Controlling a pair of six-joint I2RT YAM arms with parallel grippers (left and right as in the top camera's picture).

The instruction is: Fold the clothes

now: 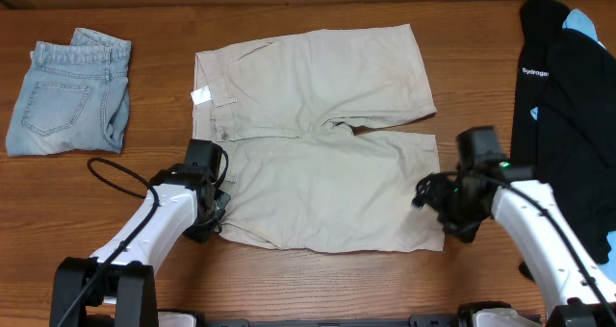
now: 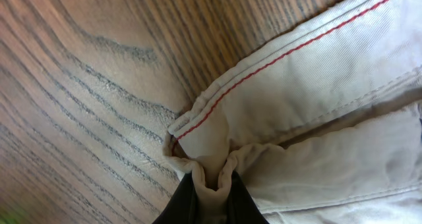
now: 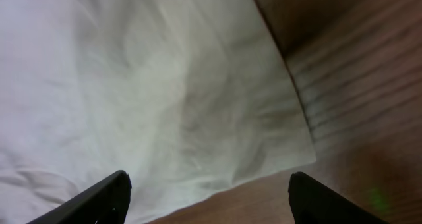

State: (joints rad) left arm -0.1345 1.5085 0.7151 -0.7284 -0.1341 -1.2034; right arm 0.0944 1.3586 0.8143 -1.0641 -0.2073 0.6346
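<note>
The pale beige shorts lie spread flat on the wooden table, waistband to the left, both legs pointing right. My left gripper is at the near end of the waistband and is shut on a pinch of its fabric; the red-stitched waistband edge shows in the left wrist view. My right gripper is open at the near right corner of the near leg's hem, its fingers spread over that corner and the bare wood.
Folded light-blue denim shorts lie at the far left. A black top with small white lettering lies along the right edge. A black cable loops above the table beside my left arm.
</note>
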